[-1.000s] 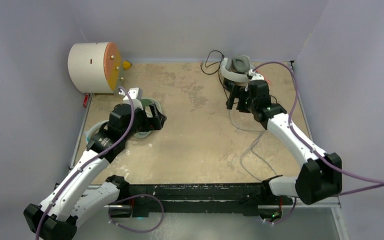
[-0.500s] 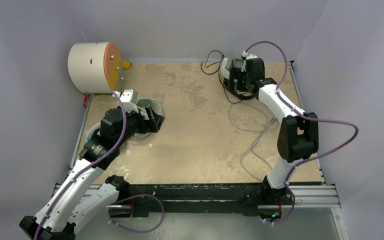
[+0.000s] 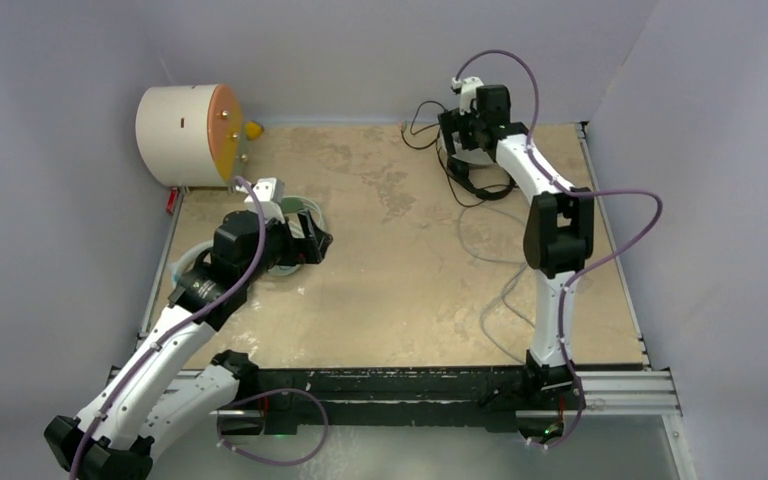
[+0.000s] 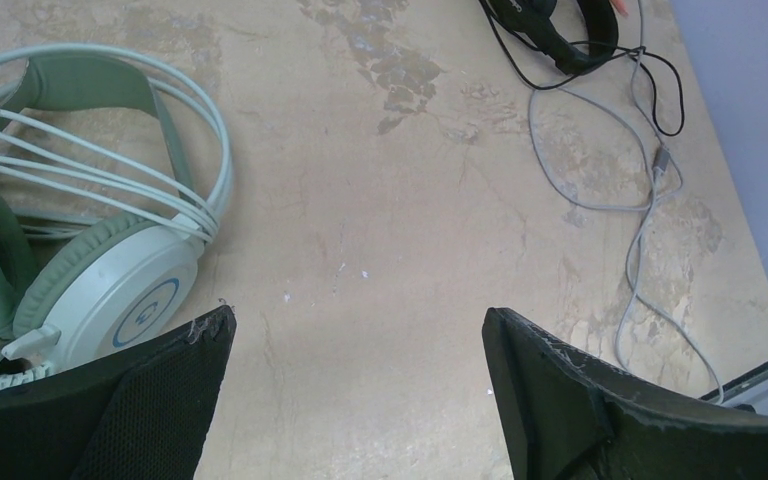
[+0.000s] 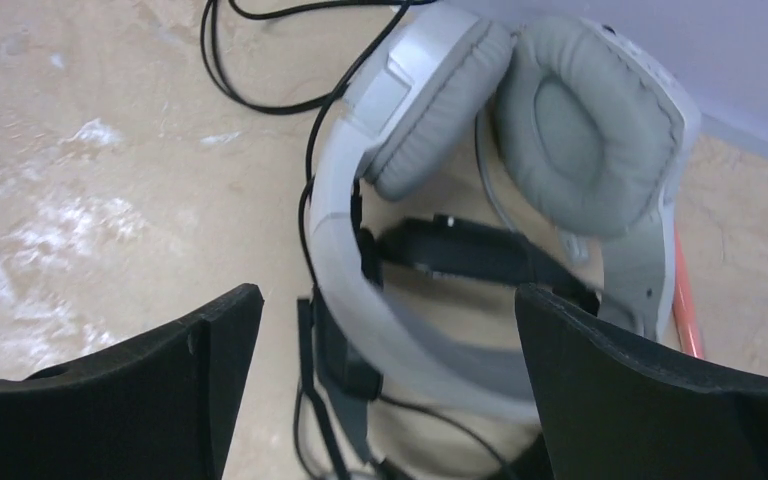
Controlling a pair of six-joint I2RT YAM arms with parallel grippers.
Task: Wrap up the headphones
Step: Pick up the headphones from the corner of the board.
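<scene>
Your L tool (image 4: 358, 322) hangs well above the counter (image 4: 390, 230) on the left side, jaws spread wide, nothing between them. The mint set (image 4: 110, 295) lies flat just left of it, apart from the fingers. One cup is outer face up, and pale cord strands run across the band's opening to that cup.

Your R tool (image 5: 388, 295) is stretched out to the far right corner. Its jaws are spread too and pinch nothing. It hovers right above the white-grey set (image 5: 580, 120), w/ no contact that you can see. That set lies close to the back wall, both grey cushions side by side, band curving toward the tool. The black set (image 5: 480, 250) is tangled in w/ it: a black bar crosses inside the white band's loop. Whether it lies over or under the band you can't tell. Thin black cable (image 5: 260, 100) curls on the counter beside them.

A grey cord (image 4: 640, 200) trails loose from that corner down the right side toward the near edge. The drum (image 3: 185, 135) sits in the far left corner, well apart from both tools.
</scene>
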